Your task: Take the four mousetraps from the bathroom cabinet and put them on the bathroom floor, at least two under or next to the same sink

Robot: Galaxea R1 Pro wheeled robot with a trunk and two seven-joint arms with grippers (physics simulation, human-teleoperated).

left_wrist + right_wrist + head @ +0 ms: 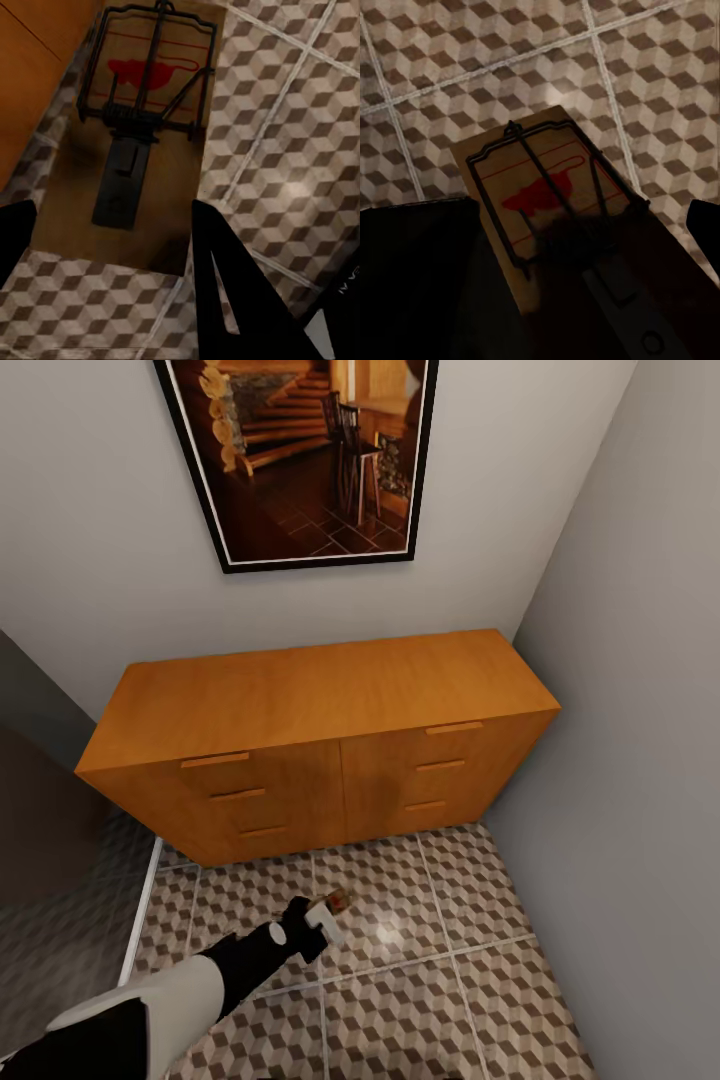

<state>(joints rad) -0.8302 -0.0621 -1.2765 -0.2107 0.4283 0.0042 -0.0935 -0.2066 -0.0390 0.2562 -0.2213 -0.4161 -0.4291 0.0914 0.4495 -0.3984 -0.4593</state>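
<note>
The cabinet (320, 735) stands against the back wall with all its drawer fronts shut and a bare top. My left arm reaches in from the lower left over the bathroom floor (430, 980). My left gripper (328, 912) is shut on a mousetrap (339, 901) in front of the cabinet. In the left wrist view this mousetrap (142, 142) sits between the dark fingers (225, 277), above the floor tiles (285, 112), with my left gripper (112, 217) closed on its sides. My right gripper (585, 225) holds a second mousetrap (551, 199) over the cube-pattern tiles (510, 60).
A framed picture (300, 455) hangs above the cabinet. A grey wall (630, 760) closes the right side, close to the cabinet's end. A dark panel (40, 810) and a white floor strip (140, 910) border the left. The cabinet's side (30, 75) lies near my left gripper.
</note>
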